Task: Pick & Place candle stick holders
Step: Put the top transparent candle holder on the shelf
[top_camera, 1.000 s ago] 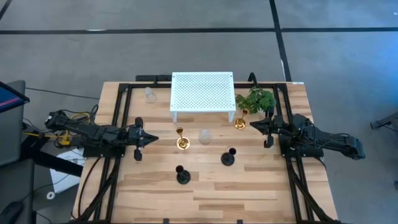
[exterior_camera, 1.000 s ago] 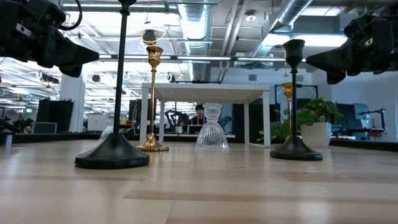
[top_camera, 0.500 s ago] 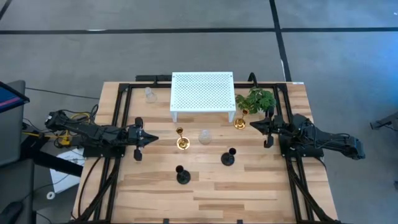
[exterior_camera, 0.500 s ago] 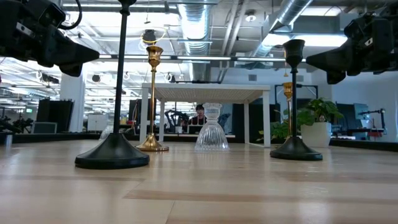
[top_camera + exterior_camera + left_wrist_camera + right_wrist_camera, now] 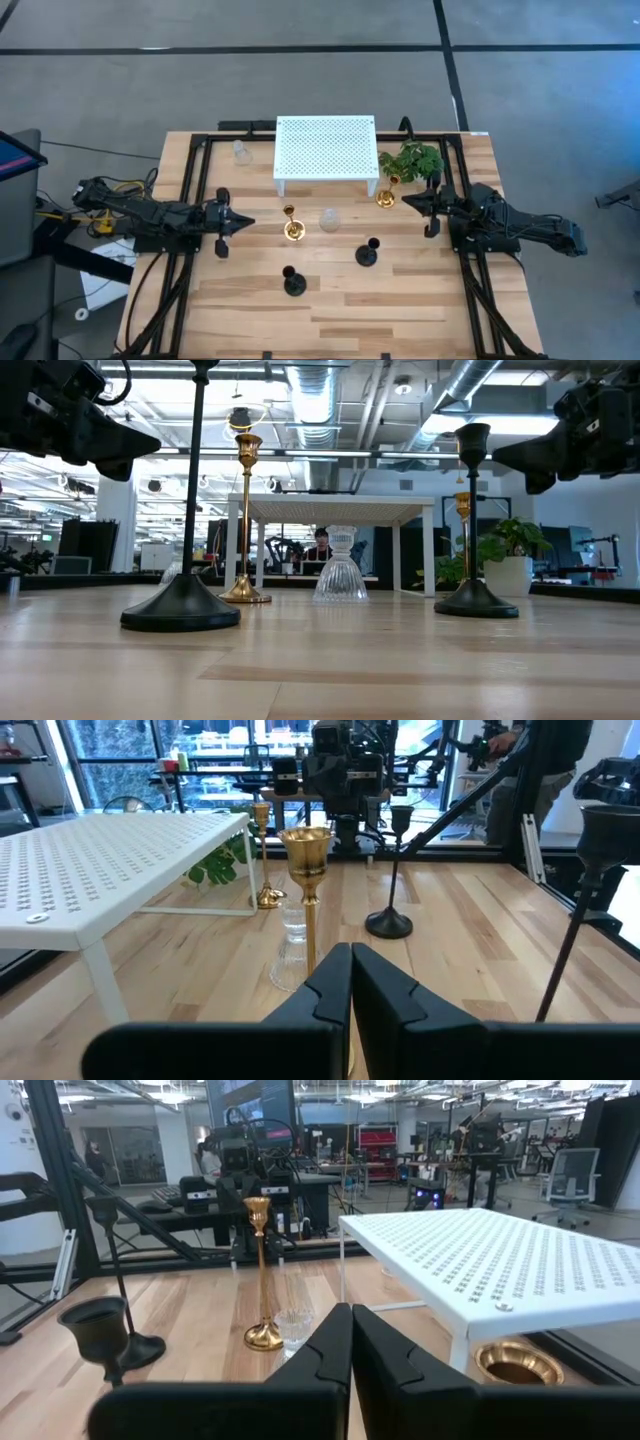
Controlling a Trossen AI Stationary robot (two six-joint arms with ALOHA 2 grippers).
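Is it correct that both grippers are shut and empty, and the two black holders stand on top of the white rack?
Not entirely. The high view shows the two black holders standing on the wooden table, in front of the white rack, not on it. The left gripper and right gripper are indeed shut and empty.

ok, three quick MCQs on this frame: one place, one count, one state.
1. The clear glass candle holder near the table's middle stands:
A. on the white perforated rack
B. beside a shiny gold candlestick holder
C. in the green plant

2. Matte black candlestick holders on the wooden table:
A. one
B. two
C. four

3. The left gripper is:
A. shut, empty
B. open
C. shut on a holder

Key: 1 B, they stand side by side; 2 B, one front, one right of it; 3 A, fingers together, nothing between them.
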